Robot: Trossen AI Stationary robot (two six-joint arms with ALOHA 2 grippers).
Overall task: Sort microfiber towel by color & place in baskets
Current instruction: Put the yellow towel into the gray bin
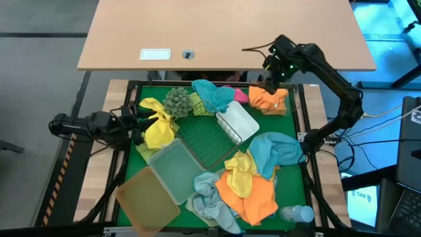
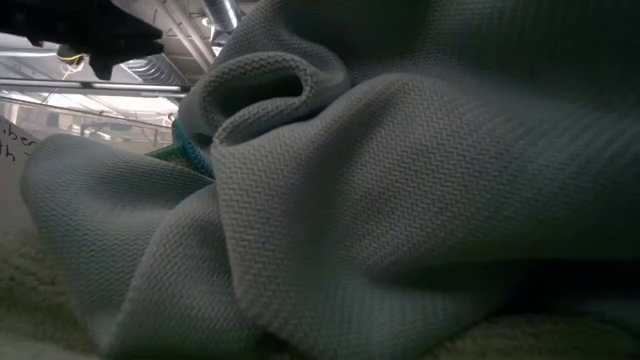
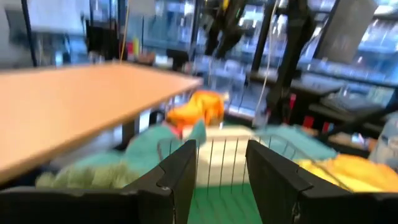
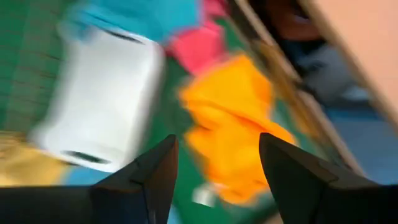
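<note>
Towels lie scattered over the green mat. Orange towel sits in a clear basket at the mat's far right corner; right gripper hovers above it, fingers spread. Left gripper, fingers spread, at left edge beside yellow towel.

The desk wears a deep green mat. On it a dark wire mesh basket shows a grid pattern, beside a white basket, a frosted pale grey-green basket and an amber basket. Towels come in yellow, light blue, teal-blue, pink and lime green; an orange towel lies under the black right gripper, and an orange and yellow pile sits lower down. The bobbly ball is grey-green. In the low view a cloth, seemingly pale grey-blue, shows a fine zigzag weave. The left gripper is dark grey.
</note>
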